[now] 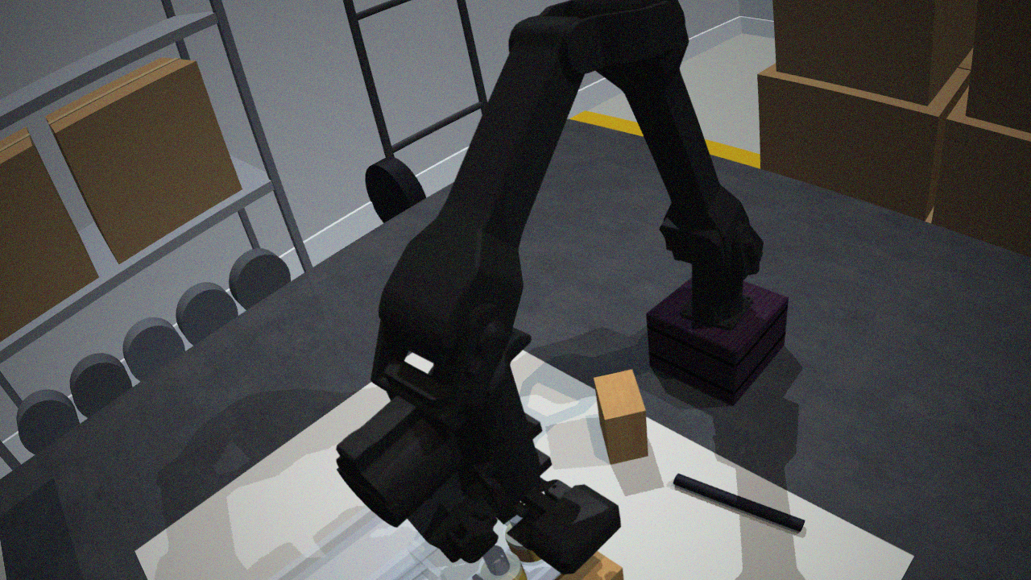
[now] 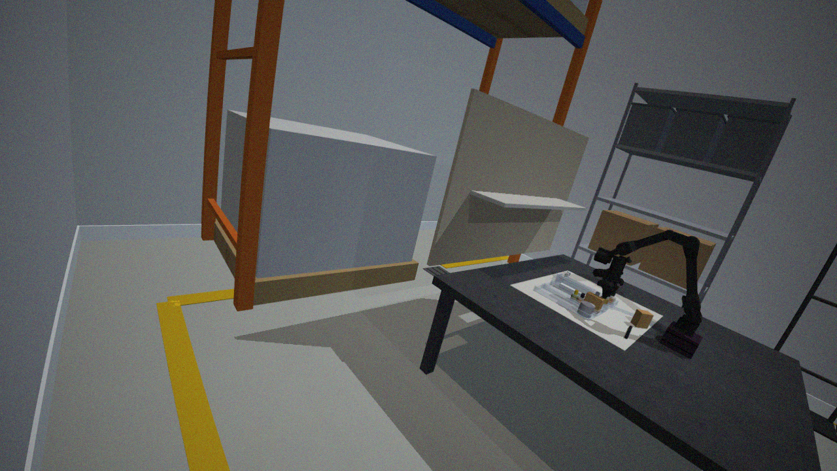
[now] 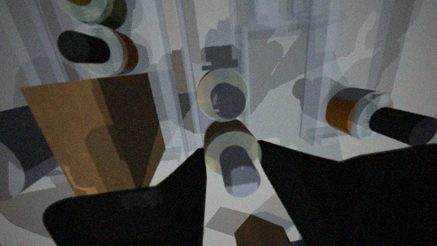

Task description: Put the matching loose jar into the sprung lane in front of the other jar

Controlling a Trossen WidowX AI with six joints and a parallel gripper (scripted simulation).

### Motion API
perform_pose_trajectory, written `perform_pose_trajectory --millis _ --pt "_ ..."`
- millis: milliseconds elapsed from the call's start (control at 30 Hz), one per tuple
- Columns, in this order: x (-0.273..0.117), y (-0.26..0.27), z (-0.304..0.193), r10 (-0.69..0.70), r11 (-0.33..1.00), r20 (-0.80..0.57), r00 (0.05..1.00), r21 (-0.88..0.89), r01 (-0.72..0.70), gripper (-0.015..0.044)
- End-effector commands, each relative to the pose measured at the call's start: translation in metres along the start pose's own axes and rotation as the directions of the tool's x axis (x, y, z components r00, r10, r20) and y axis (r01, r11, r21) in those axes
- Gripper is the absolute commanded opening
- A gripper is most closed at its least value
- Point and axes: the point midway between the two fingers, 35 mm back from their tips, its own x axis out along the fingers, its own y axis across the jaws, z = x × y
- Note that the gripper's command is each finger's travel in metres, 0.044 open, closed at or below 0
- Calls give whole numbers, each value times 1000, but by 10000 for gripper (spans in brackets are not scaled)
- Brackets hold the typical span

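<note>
My gripper (image 3: 230,149) (image 2: 608,296) points down and is shut on a grey-capped jar (image 3: 229,129) with an amber-brown body. A second grey-capped jar (image 3: 204,99) (image 1: 497,561) stands in the clear sprung lane (image 3: 186,73), just beyond the held jar. The two look very close in the wrist view; whether they touch is unclear. The held jar is at the lane's front end, between the side walls. Its base, its height over the floor and the low front stop are hidden or hard to make out. The pusher plate is not clearly visible.
A cardboard block (image 3: 82,126) stands close left of the gripper. Black-capped jars are at the left (image 3: 128,52) and right (image 3: 338,109), with a greenish jar (image 3: 95,14) behind the left one. Another block (image 1: 623,425) and a black rod (image 1: 739,503) lie nearer the arm base.
</note>
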Motion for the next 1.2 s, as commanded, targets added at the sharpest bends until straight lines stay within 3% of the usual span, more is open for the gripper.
perform_pose_trajectory --millis 0,1167 --pt "-5 0 10 -2 1000 35 999 -4 3 0" --pt "3 0 12 -2 1000 35 999 -4 3 0"
